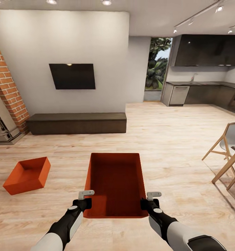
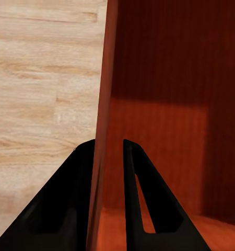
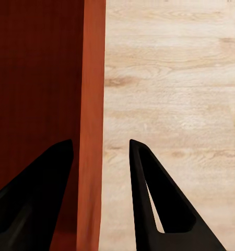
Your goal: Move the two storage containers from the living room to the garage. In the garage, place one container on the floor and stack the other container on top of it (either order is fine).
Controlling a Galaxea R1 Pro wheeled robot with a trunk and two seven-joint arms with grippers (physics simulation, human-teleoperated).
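I find nothing to read here: no words, labels, brand marks, numbers or signs on anything I can see. The walls of the storage container (image 1: pixel 115 181) I hold are plain orange-red inside and out, and the second storage container (image 1: pixel 27 175) on the wood floor (image 1: pixel 173 139) is just as bare. The wall TV (image 1: pixel 72 76) is a blank black panel, the low dark bench (image 1: pixel 77 122) below it carries no mark, and the kitchen cabinets (image 1: pixel 208 50) are too far off to show any lettering.
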